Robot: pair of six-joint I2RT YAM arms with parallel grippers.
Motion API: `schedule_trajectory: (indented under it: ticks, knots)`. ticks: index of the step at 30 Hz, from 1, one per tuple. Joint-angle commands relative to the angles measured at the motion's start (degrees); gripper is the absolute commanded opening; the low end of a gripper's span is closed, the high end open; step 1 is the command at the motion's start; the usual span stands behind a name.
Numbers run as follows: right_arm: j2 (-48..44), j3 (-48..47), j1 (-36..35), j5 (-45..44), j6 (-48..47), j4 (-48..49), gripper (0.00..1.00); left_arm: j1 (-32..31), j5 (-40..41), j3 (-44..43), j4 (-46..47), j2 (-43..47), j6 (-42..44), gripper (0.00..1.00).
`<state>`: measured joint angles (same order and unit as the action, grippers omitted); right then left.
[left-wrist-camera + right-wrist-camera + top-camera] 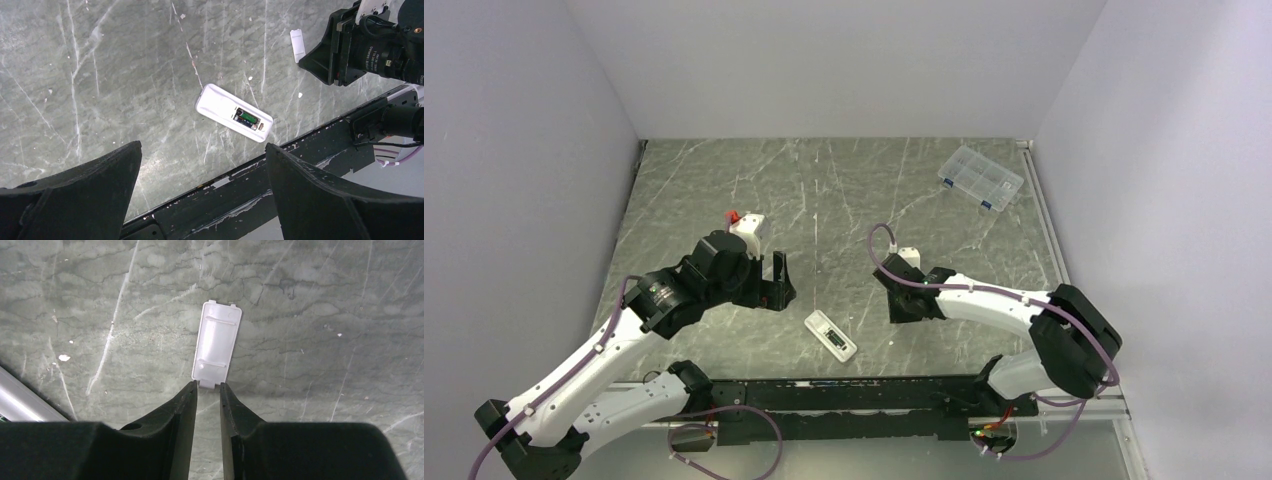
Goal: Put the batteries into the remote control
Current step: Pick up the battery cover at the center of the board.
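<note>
The white remote control [830, 335] lies back-up near the table's front edge. In the left wrist view [234, 113] its battery bay is uncovered and a dark green battery [246, 118] sits in it; I cannot make out a second one. My left gripper [779, 282] hovers left of and above the remote, wide open and empty [202, 146]. My right gripper [894, 302] is low over the table to the remote's right. Its jaws [207, 385] stand a narrow gap apart at the tab end of a small white cover [216, 345] that lies flat.
The white cover also shows in the left wrist view [297, 45], beside the right gripper's fingertips. A clear compartmented box [980, 178] stands at the back right. The black front rail [864, 392] runs just below the remote.
</note>
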<state>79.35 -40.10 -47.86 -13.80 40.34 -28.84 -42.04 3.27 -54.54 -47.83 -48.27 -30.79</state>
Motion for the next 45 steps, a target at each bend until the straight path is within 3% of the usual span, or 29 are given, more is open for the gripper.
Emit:
schedule_trajectory:
  ticks: [1,15,21,32,45]
  knots:
    - [1.0,0.1,-0.2,-0.4,0.8,0.9,0.25,-0.1,-0.3,0.4,1.5,0.2,0.6,0.99]
    - [2.0,-1.0,-0.5,-0.7,0.8,0.9,0.16,-0.1,0.2,0.8,1.1,1.1,0.4,0.99]
    - [1.3,-1.3,-0.9,-1.0,0.9,0.2,0.0,-0.1,-0.4,1.1,1.6,1.1,0.3,0.99]
    - [-5.0,-2.7,-2.5,1.8,-1.7,-1.4,0.0,-0.1,-5.9,0.5,2.8,-1.1,2.0,0.99]
    - [-21.3,0.7,-2.7,17.1,-8.0,5.6,0.0,-0.1,-18.8,0.1,7.9,-2.1,4.3,1.0]
